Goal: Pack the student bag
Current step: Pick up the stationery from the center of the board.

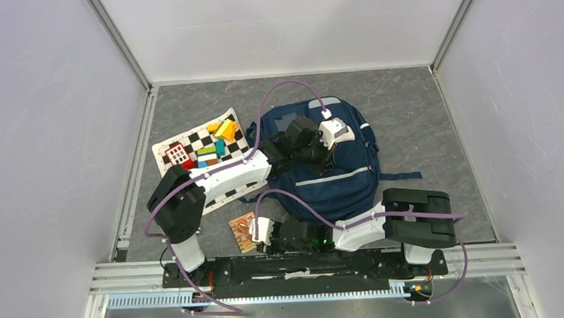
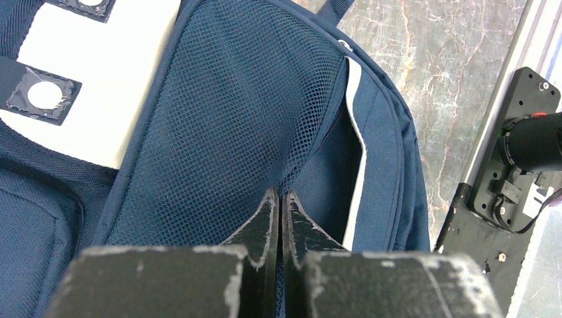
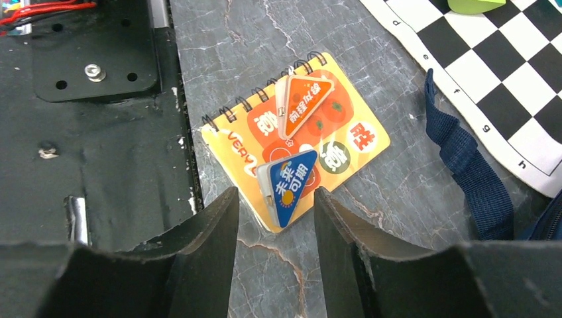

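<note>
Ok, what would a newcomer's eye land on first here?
The navy student bag mid-table, the left gripper shut, pinching its mesh pocket. At the near edge the right gripper hangs open over a yellow spiral notebook bearing two triangular clips. Left of the bag, bright blocks sit on a checkered mat.

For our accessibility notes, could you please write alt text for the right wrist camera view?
The right gripper hangs open above a small yellow spiral notebook lying flat on the grey marbled table, with an orange clip and a blue clip on its cover. A navy strap and a chessboard mat lie to the right.
</note>
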